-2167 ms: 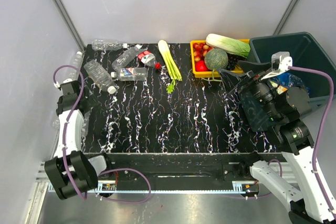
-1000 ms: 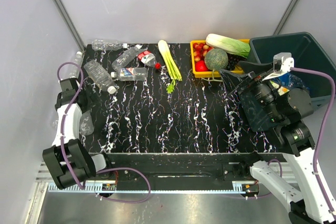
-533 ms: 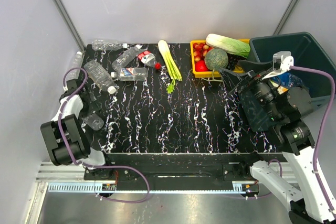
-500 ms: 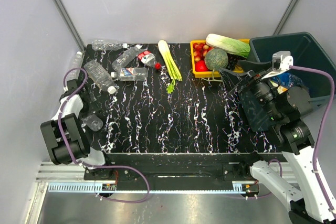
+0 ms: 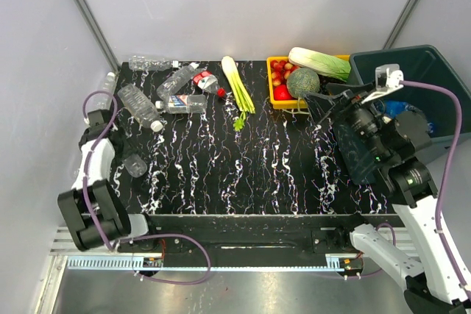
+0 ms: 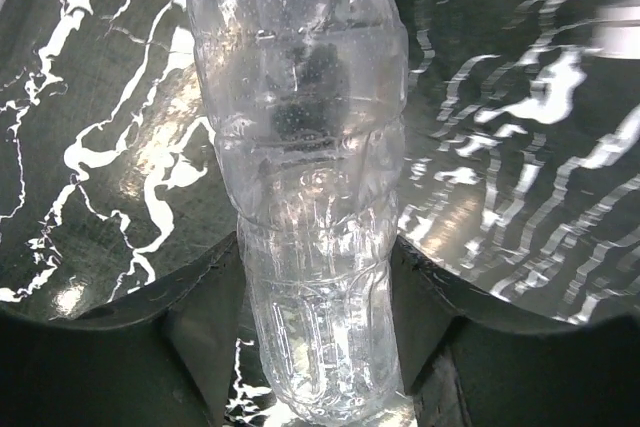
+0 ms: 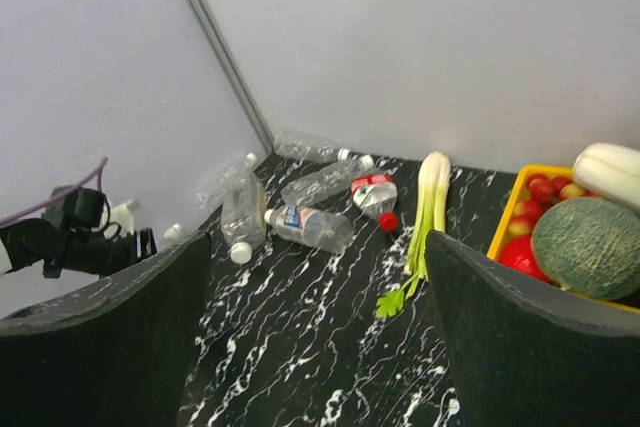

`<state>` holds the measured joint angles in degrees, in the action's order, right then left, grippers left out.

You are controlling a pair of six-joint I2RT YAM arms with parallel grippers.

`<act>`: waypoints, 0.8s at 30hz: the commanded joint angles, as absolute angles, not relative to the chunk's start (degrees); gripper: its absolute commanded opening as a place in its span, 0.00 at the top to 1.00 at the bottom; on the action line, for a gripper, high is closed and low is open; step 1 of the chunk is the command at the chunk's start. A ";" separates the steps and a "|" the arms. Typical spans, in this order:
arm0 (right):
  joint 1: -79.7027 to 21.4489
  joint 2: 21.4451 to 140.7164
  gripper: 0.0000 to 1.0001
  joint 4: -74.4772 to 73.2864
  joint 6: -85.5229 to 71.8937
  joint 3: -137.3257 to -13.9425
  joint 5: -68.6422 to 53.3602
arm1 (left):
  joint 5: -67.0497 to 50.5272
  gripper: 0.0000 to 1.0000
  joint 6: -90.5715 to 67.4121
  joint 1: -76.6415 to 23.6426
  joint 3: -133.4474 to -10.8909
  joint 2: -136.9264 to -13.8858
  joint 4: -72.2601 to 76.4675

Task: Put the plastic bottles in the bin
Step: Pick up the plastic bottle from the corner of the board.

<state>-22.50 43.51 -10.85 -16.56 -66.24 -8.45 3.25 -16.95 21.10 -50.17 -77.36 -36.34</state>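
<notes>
My left gripper (image 5: pixel 125 158) is low at the table's left edge, shut on a clear plastic bottle (image 5: pixel 135 166). In the left wrist view the bottle (image 6: pixel 300 97) stands between my fingers (image 6: pixel 205 292), which press both its sides; the gripper (image 6: pixel 315 292) is closed round its lower part. My right gripper (image 5: pixel 321 101) is open and empty, raised beside the dark teal bin (image 5: pixel 412 55); it is wide open in its own view (image 7: pixel 320 347). Several bottles (image 5: pixel 182 103) lie at the back left, and they also show in the right wrist view (image 7: pixel 310 229). Blue-labelled bottles (image 5: pixel 401 108) lie in the bin.
Celery stalks (image 5: pixel 237 86) lie at the back middle. A yellow tray (image 5: pixel 274 95) holds a melon (image 5: pixel 302 82), red produce and a pale cabbage (image 5: pixel 319 62), just left of the bin. One bottle (image 5: pixel 108 82) leans by the left wall.
My left arm has come down a little and its gripper, open before, has just closed on the clear bottle, which was already lying on the table. My right gripper has edged a little left and away.
</notes>
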 commanded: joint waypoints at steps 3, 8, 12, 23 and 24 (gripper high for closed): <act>-22.50 48.25 0.11 -14.50 -21.79 -68.99 -13.88 | -9.13 0.51 -17.05 20.66 -52.82 -64.09 -35.42; -22.59 50.88 0.15 -14.94 -24.60 -68.91 -14.94 | -15.53 0.52 -18.10 18.73 -52.04 -54.69 -34.02; -24.51 54.57 0.18 -17.75 -26.10 -69.96 -15.56 | -22.92 0.52 -20.30 15.83 -49.49 -48.35 -30.60; -37.09 64.15 0.22 -16.35 -26.18 -72.95 -18.98 | -34.98 0.55 -23.91 -12.37 -41.58 -44.38 -14.52; -37.18 64.60 0.22 -16.43 -26.89 -72.86 -19.42 | -35.59 0.55 -23.38 -13.44 -41.22 -45.69 -13.37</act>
